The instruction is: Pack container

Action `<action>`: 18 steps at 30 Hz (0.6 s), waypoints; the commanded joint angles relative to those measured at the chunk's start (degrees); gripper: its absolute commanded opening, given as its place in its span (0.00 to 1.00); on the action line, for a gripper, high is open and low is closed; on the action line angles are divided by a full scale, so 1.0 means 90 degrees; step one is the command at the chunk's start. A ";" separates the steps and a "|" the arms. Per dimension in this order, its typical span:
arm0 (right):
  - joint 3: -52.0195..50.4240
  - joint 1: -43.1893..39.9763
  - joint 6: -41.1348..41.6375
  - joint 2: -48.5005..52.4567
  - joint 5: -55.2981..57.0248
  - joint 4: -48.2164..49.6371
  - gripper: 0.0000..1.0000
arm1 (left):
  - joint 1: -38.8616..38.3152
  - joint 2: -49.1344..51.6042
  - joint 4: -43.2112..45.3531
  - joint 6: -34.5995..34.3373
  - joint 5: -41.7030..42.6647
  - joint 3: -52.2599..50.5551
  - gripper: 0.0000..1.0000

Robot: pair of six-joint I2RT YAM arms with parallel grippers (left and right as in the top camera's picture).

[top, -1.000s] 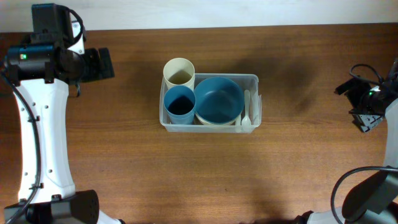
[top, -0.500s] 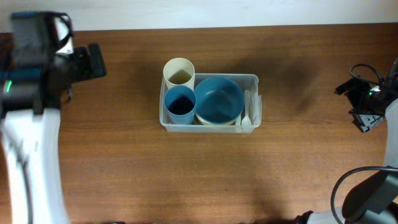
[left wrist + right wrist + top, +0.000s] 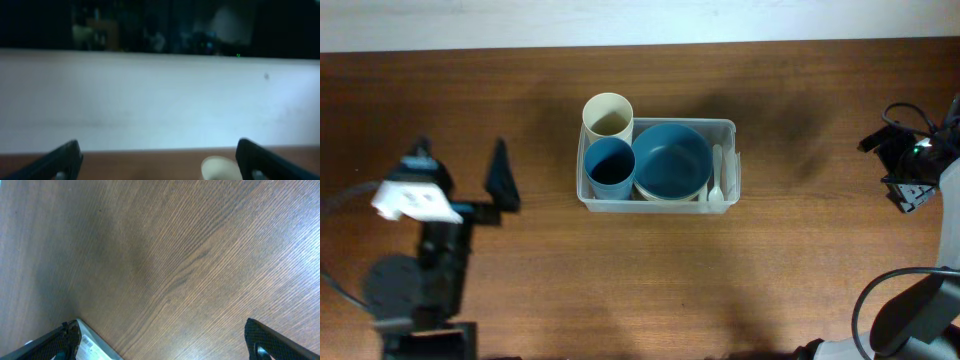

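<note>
Two cups, a bowl stack and a spoon sit with the container [image 3: 722, 123], which lies at the centre of the brown worktop [image 3: 770, 280] in the overhead view. Within it a blue cup [image 3: 610, 168] stands at 9 o'clock, a blue bowl [image 3: 672, 160] nested on a cream bowl [image 3: 665, 197] fills the middle, and a white spoon [image 3: 717, 178] lies along the 3 o'clock wall. A cream cup [image 3: 608, 116] stands at the 11 o'clock corner; whether inside the rim or just outside cannot be told. The left arm [image 3: 420, 200] is a blur at the worktop's 8 o'clock and the right arm [image 3: 915, 170] is at 3 o'clock, both well apart from the container. From the left wrist, the left tool [image 3: 159, 161] has its fingers spread wide, holding nothing, and faces a pale wall [image 3: 160, 100], with the cream cup's rim at 5 o'clock. From the right wrist, the right tool [image 3: 167, 342] is likewise spread wide above the wood grain, gripping nothing.
</note>
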 commanded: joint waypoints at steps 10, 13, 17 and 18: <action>0.0095 -0.0024 0.0051 -0.0155 -0.0012 0.0002 0.99 | -0.0141 -0.2297 0.1134 0.0061 0.0500 -0.3381 1.00; 0.0095 -0.0024 0.0051 -0.0155 -0.0012 0.0002 0.99 | -0.0270 -0.2773 0.1156 0.0066 0.0389 -0.3806 1.00; 0.0095 -0.0024 0.0051 -0.0155 -0.0012 0.0002 0.99 | -0.0437 -0.3361 0.1090 0.0202 0.0282 -0.4260 1.00; 0.0095 -0.0024 0.0051 -0.0155 -0.0012 0.0002 0.99 | -0.0459 -0.3473 0.1042 0.0204 0.0257 -0.4333 1.00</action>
